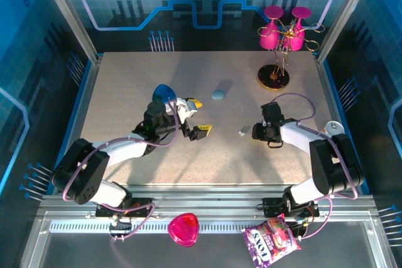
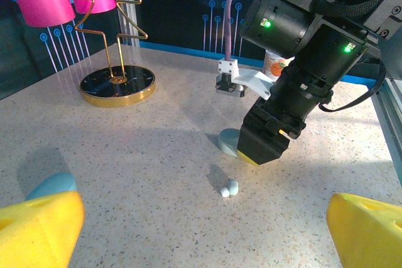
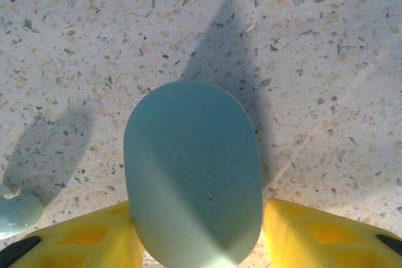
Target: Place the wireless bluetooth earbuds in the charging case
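while the right claw (image 3: 196,246) pinches the charging case (image 3: 191,167) between its yellow fingers (image 3: 81,240), one pad against each long side, the case lies flat on the speckled bench (image 3: 314,42) as a smooth pale blue-green oval with no open seam to be seen. so the step in hand looks like securing the case, ahead of any loading. two of the earbuds (image 2: 229,187) lie touching each other on the bench just beside that case, on the side facing the left arm, and the tip of one pokes into the right wrist view at the lower left. the left claw (image 2: 204,224) hovers high with its yellow jaws spread wide and nothing between them, aimed across the bench toward the buds. a second pale case (image 2: 53,186) sits near its left finger. as a judgement, the next move calls for a steady hold on the gripped case and for getting its lid up. the free claw then has to come down on one tiny bud, which is small and rounded enough to skid away from a careless pinch. as for writing, the case shows no mark, and the purple snack packet (image 1: 271,240) at the near edge carries white block letters too tilted and small to read with confidence.
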Robot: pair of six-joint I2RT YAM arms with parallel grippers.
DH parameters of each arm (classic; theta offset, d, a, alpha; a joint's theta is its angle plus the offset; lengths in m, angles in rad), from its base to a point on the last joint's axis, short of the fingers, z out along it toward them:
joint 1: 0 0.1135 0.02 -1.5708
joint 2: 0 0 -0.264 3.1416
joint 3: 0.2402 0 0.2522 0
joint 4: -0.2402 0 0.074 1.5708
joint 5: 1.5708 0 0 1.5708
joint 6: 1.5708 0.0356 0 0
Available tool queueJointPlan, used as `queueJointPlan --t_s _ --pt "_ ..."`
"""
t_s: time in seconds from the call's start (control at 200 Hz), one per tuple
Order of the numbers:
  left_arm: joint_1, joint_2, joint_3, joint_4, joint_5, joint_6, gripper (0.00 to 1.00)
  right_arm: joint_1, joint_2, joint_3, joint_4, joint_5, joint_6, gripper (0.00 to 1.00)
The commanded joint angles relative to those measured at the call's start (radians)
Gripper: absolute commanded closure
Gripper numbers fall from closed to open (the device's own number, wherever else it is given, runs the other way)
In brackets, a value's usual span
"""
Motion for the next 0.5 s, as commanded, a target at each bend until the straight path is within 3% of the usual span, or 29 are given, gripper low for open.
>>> queueJointPlan --t_s 0.0,0.15,0.495 --pt "-0.008 -0.016 -0.014 0.025 0.014 -0.006 0.01 0.013 0.024 0.031 0.014 0.006 -0.002 0.55" --pt "-0.008 -0.015 -0.014 0.026 0.012 -0.004 0.01 0.013 0.006 0.019 0.009 -0.009 -0.007 0.61" --pt "-0.008 0.002 -0.006 0.04 0.018 -0.013 0.01 0.015 -0.014 0.024 -0.018 -0.02 -0.018 0.6"
